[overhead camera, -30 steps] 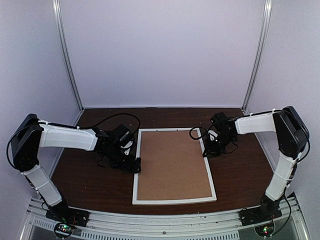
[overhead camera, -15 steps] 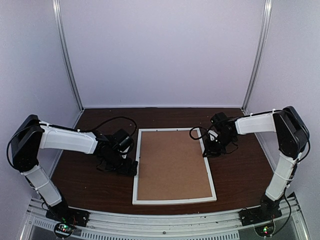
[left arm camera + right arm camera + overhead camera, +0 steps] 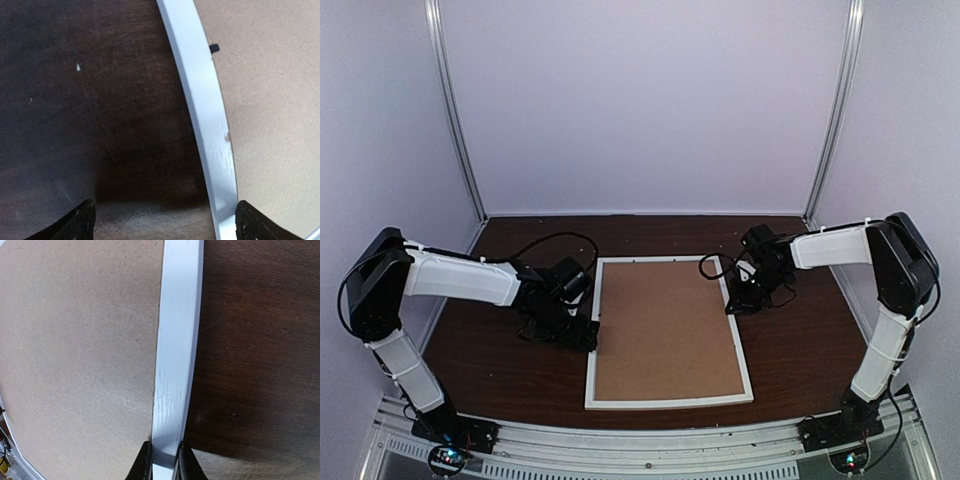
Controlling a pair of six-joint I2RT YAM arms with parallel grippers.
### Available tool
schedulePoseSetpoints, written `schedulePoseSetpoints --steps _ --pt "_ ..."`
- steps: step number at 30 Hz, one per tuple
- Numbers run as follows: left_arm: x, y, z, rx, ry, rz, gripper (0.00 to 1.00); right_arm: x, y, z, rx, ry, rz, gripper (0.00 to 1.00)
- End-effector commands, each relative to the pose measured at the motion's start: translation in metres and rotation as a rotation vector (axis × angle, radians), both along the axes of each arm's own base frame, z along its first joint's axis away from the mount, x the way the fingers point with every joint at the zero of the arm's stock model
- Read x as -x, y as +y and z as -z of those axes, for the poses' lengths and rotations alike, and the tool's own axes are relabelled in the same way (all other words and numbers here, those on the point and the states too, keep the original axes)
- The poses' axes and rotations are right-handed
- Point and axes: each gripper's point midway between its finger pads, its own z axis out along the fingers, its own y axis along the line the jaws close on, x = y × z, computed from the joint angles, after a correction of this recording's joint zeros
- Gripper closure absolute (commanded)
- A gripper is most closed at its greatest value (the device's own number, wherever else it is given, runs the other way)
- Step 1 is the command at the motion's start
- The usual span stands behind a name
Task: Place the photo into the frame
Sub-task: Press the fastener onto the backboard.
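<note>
Tabletop [image 3: 800,350] of dark wood bears the frame [image 3: 665,330] between lilac walls [image 3: 650,100].

Left arm [image 3: 460,278] low with jaws wide apart; right arm [image 3: 830,245] low, jaws tight on the frame [image 3: 177,365] edge.

No writing, label, brand, number or sign can be read in any view; the white frame [image 3: 668,402], its brown backing board [image 3: 665,325] and the dark wooden table [image 3: 800,350] show only plain, unmarked surfaces
</note>
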Motion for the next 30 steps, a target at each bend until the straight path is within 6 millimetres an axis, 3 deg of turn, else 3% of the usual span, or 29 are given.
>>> schedulePoseSetpoints --steps 1,20,30 --pt "0.005 -0.012 0.007 0.002 0.018 0.021 0.02 0.001 0.003 -0.001 -0.005 -0.013 -0.008 0.94" --pt "0.017 -0.032 0.021 0.024 0.048 0.033 0.02 0.0 0.003 -0.004 -0.008 -0.016 -0.004 0.94" --pt "0.001 -0.037 -0.009 0.049 -0.059 0.062 0.02 0.001 0.003 -0.005 -0.011 -0.019 -0.006 0.94"
